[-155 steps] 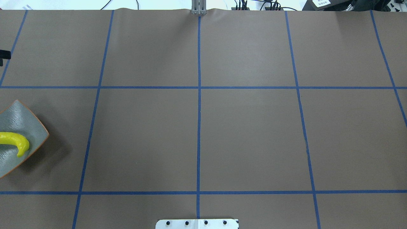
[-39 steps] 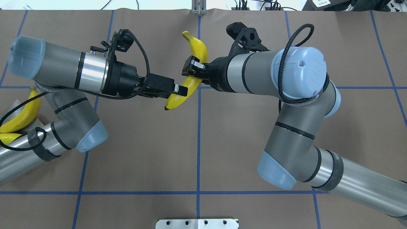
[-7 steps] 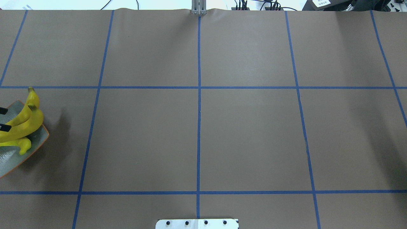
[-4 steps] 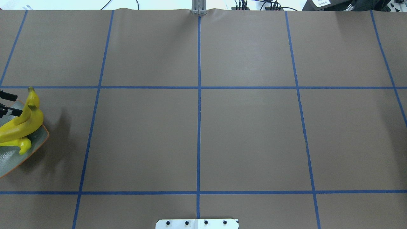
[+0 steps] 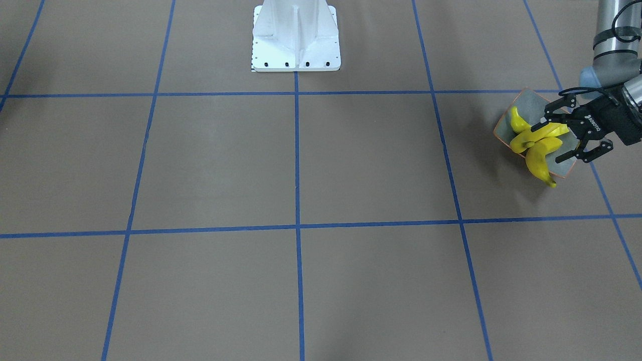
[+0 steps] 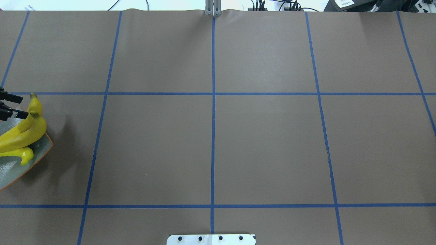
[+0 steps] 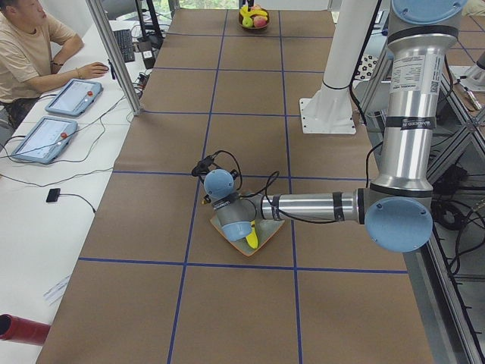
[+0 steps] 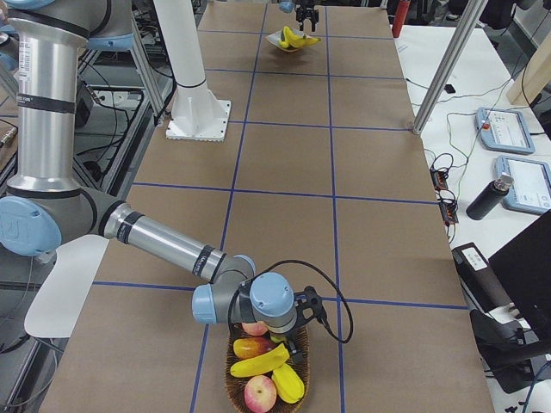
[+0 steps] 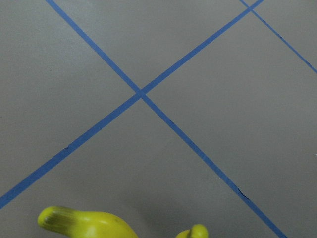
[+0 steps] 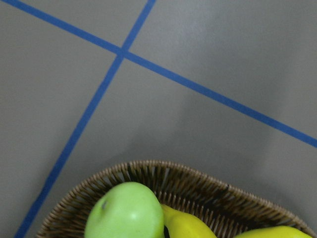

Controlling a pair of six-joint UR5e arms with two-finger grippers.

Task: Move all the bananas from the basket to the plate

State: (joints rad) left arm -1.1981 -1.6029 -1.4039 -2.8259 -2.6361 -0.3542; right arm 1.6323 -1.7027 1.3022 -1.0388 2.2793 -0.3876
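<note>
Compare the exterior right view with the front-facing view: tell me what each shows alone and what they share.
Only exterior right: the basket of fruit with two bananas left in it, and the right arm reaching over it. Only front-facing: the left gripper up close, jaws spread over the bananas. Both: the plate holding those bananas, the white base and the blue tape grid.
</note>
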